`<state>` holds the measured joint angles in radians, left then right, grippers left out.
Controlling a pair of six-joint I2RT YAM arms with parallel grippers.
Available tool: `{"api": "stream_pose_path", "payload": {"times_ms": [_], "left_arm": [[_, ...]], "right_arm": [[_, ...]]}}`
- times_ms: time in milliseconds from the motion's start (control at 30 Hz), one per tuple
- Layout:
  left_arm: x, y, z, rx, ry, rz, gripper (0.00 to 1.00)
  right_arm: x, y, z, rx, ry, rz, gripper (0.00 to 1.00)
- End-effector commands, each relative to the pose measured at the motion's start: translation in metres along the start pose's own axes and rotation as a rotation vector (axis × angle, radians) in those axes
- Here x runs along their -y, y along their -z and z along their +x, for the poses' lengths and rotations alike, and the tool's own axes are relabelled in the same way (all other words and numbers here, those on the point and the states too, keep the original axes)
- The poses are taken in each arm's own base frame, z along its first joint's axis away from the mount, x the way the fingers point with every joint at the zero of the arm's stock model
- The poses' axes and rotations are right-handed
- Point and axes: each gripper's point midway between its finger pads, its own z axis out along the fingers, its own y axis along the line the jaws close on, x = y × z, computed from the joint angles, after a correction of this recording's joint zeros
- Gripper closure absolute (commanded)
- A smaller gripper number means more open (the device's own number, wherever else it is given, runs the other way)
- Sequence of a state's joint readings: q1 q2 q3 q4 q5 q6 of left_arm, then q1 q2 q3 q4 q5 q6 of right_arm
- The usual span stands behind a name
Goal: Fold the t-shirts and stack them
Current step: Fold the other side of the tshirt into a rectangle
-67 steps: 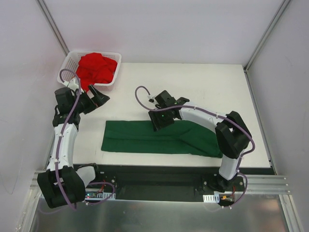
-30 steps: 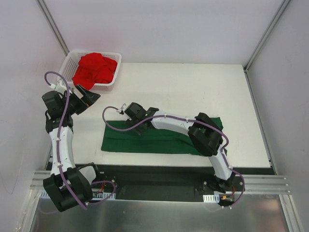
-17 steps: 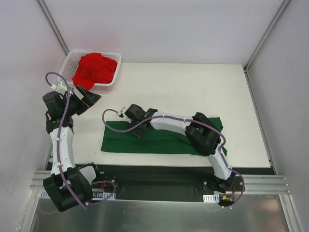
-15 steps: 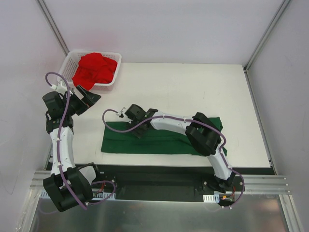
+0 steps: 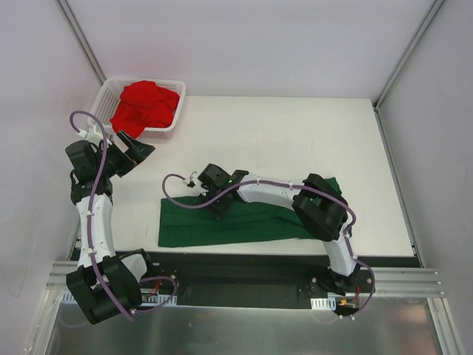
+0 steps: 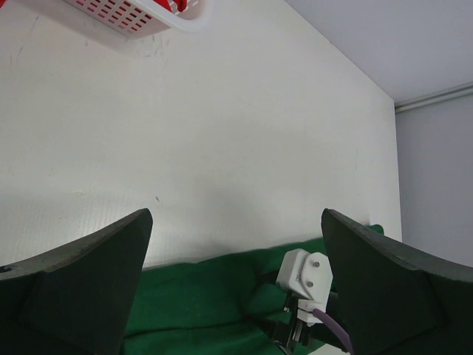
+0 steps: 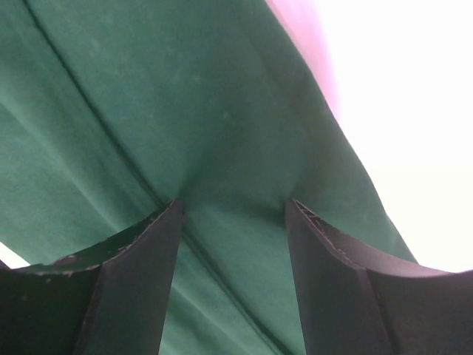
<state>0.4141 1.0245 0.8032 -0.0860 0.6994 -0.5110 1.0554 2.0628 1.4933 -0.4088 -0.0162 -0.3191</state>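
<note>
Green t-shirt (image 5: 222, 229) (smooth, oblong), red t-shirt (image 5: 145, 103) crumpled

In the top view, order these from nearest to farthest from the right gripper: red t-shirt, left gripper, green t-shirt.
1. The green t-shirt, directly under the right gripper, near edge.
2. The left gripper, farther left.
3. The red t-shirt, in the white basket, far left corner.

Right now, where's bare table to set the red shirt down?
Bare: the table beyond the green t-shirt, from the basket across to the right edge. Crowded: near strip, under that shirt and the right arm.
</note>
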Motion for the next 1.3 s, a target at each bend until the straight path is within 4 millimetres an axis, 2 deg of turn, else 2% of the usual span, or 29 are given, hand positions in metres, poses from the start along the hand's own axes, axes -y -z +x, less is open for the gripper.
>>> {"api": "stream_pose_path", "payload": {"times_ms": [0, 667, 900, 1033, 1267], "left_arm": [[0.011, 0.004, -0.008, 0.035, -0.037, 0.043, 0.01], [0.010, 0.004, -0.008, 0.035, -0.032, 0.044, 0.01], [0.009, 0.004, -0.007, 0.036, -0.036, 0.042, 0.01], [0.008, 0.004, -0.007, 0.036, -0.034, 0.039, 0.01], [0.007, 0.004, -0.007, 0.040, -0.033, 0.034, 0.01]], "right_arm": [[-0.008, 0.026, -0.012, 0.046, 0.000, -0.025, 0.39], [-0.019, 0.045, -0.018, 0.067, 0.036, -0.050, 0.39], [-0.029, 0.044, -0.008, 0.044, 0.050, -0.074, 0.39], [-0.029, 0.042, -0.008, 0.052, 0.042, -0.043, 0.39], [-0.011, 0.038, -0.034, 0.112, 0.051, 0.095, 0.39]]}}
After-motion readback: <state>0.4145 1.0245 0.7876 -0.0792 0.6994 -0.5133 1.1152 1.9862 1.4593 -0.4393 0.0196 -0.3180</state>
